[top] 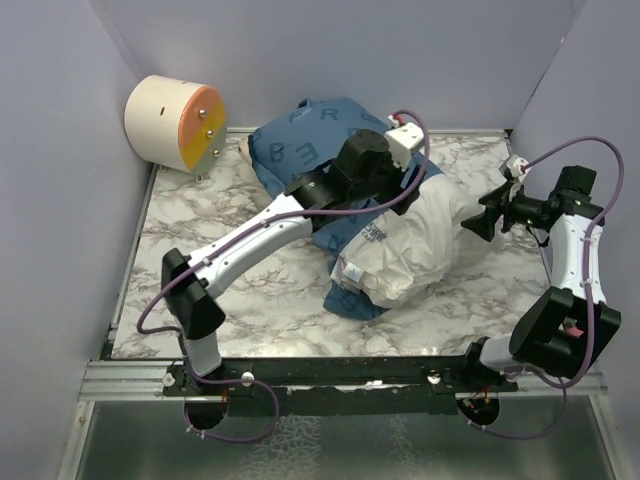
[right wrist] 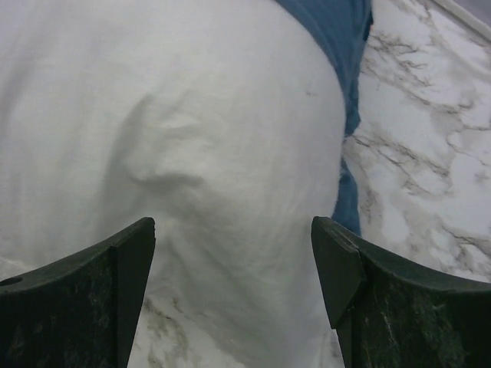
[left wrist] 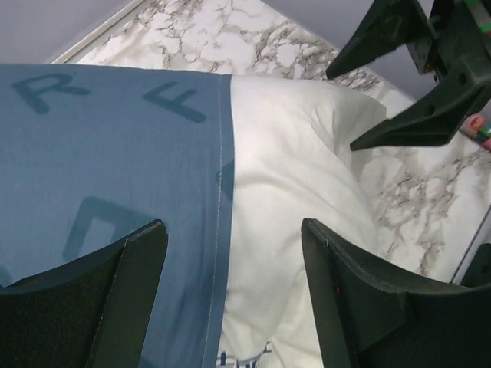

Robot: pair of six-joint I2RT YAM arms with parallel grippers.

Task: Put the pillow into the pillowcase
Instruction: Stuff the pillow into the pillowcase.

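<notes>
1. Two arms are reaching from the near edge over a marble counter [top: 200, 215].
2. Left end effector [left wrist: 230, 307] is hovering, fingers spread, above the blue pillowcase [left wrist: 100, 153] hem.
3. White pillow [top: 420, 240] is lying mid-counter, partly inside the pillowcase.
4. Right end effector [right wrist: 230, 291] is gaping beside the pillow's exposed end, gripping nothing.

White pillow [top: 420, 240] half inside blue pillowcase [top: 300, 140]

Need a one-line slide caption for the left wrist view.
Open left gripper hovers over the pillowcase hem, the white pillow half out, right gripper waiting beyond.
</notes>
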